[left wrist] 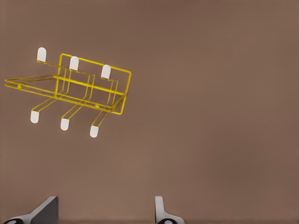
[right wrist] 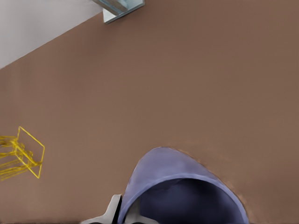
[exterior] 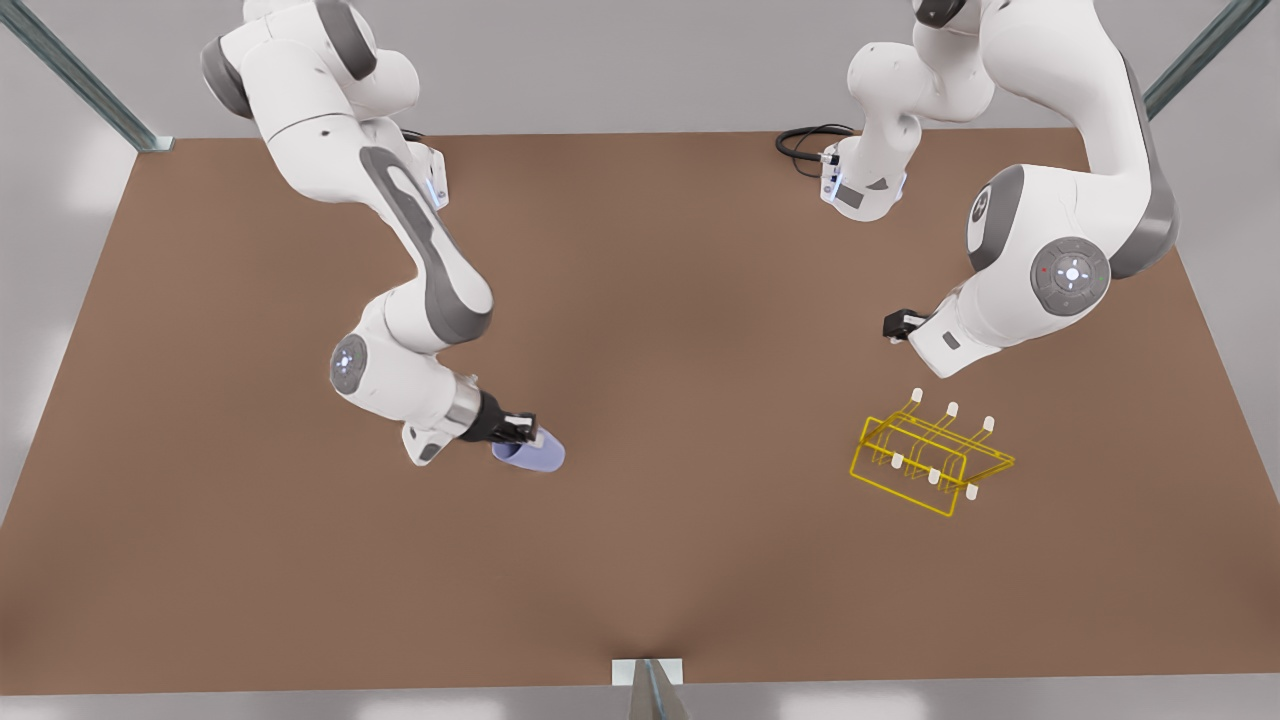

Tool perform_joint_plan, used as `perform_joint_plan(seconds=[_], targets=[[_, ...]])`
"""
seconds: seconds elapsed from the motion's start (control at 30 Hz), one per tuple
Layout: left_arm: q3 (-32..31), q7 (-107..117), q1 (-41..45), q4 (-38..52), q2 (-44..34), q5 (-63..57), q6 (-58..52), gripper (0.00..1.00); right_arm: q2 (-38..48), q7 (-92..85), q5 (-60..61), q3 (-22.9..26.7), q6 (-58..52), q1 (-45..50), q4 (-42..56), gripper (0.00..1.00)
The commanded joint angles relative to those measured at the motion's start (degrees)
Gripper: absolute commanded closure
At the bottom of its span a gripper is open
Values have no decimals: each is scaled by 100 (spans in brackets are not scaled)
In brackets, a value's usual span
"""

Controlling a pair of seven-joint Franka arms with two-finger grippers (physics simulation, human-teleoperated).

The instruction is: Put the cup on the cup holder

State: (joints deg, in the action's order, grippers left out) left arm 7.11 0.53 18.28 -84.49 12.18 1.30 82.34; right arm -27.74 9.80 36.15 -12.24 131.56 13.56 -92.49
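your right gripper (exterior: 528, 432) sits on the front view's left, low over the bench (exterior: 640, 560), with its jaws closed on the rim of the cup (exterior: 535, 453). the cup hangs tilted, nearly on its side, and in the front view you cannot tell whether its lower edge touches the bench or just clears it. in the right wrist view the cup (right wrist: 182, 186) shows its dark open mouth close to the camera, with one finger (right wrist: 112, 212) against the outside of the wall.

the cup holder (exterior: 930, 460) stands well apart on the front view's right, resting on the bench with its white-capped prongs pointing up and outward. your left gripper (left wrist: 105, 212) waits above it, jaws spread wide and holding nothing; the left wrist view looks down on the cup holder (left wrist: 88, 91).

judge the cup as light, rigid and smooth-walled. it tapers, so a pinch on the sloped side could squeeze it out of the jaws; the grip across the rim, one finger inside and one outside, looks the safer hold. being light, it should carry easily but may swing or rotate in the jaws, so turn it mouth-down gently before lowering it over a prong. the thin wire holder probably shifts if bumped.
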Motion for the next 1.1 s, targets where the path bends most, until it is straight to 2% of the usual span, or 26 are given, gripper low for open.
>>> perform_joint_plan(seconds=[0.0, 0.07, 0.1, 0.17, 0.27, 0.33, 0.43, 0.57, 0.67, 0.9, 0.93, 1.07], targets=[[1, 17, 0, 3, -5, 2, -8, 0, -214, -575, 1693, -217, 80, -12, 205, 79], [1, 17, 0, 3, -5, 2, 1, 0, -671, -1163, 2835, -393, 72, -12, 451, 79], [1, 17, 0, -6, -5, 2, 1, 0, -873, -1305, 2977, -410, 10, -12, 653, 79], [1, 17, 0, -15, -5, 2, 1, 0, -1550, -1692, 3355, -867, 28, -73, 1188, 79], [1, 17, 0, -15, 4, 2, 10, 0, -2929, -1700, 3408, -1491, 89, -21, 2665, 79], [1, 8, 0, -24, 4, 2, 19, 0, -3597, -1674, 3408, -1650, 98, 163, 3411, 79], [-7, 8, 0, 3, 4, 10, 28, 0, -4204, -1446, 3408, -1650, 731, 849, 4265, 79], [1, 8, 0, -33, 13, 107, -8, 0, -4415, -1314, 3390, -1597, 933, 1078, 4283, 79], [1, 17, 0, -41, 30, 116, -8, 0, -4556, -1340, 3355, -1281, 1012, 1210, 4283, 79], [-16, 26, 105, -33, 83, 116, -43, 0, -4741, -963, 3355, -1219, 1012, 1210, 4283, 79], [-16, 26, 114, -33, 83, 116, -52, 0, -4706, -822, 3346, -1175, 1012, 1219, 4283, 0], [-16, 34, 114, -33, 92, 116, -43, 0, -4635, -865, 3179, -1105, 933, 1149, 4265, 0]])
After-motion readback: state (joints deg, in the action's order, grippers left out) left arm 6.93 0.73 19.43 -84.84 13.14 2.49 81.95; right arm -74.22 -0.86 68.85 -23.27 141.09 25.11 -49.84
